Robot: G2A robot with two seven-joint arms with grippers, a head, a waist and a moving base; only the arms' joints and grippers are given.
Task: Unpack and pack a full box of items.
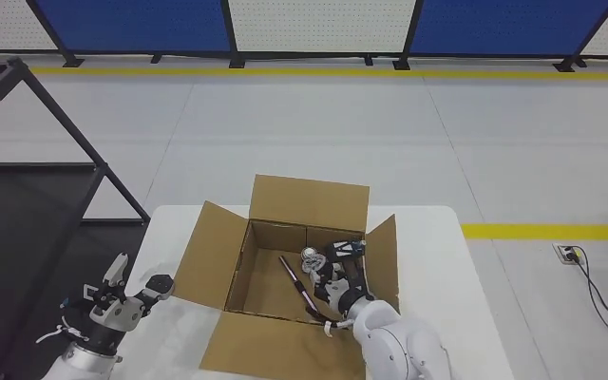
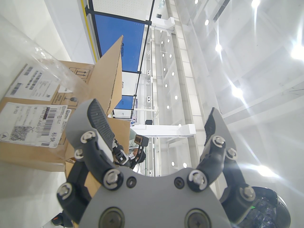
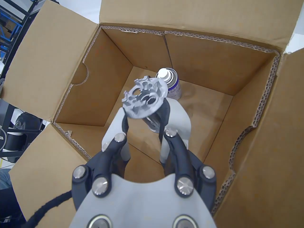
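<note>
Right pincer point(image 3: 144, 116) is down inside the open box point(image 3: 201, 55), pinching a grey toothed disc point(image 3: 144, 97) at its rim, clear of the box floor. I see a spray can point(image 3: 172, 83) on the floor just beyond the disc, near the far wall. The box sits mid-bench point(image 1: 437, 275), flaps out. Left pincer point(image 2: 154, 110) is spread wide, left of the box by the bench's left edge.

White table point(image 1: 427, 256) in the near middle, blue and white partition panels point(image 1: 318, 24) along the far side, yellow floor line point(image 1: 285, 70) just before them, black metal rack point(image 1: 38, 209) at left, floor socket point(image 1: 568, 253) at far right.
</note>
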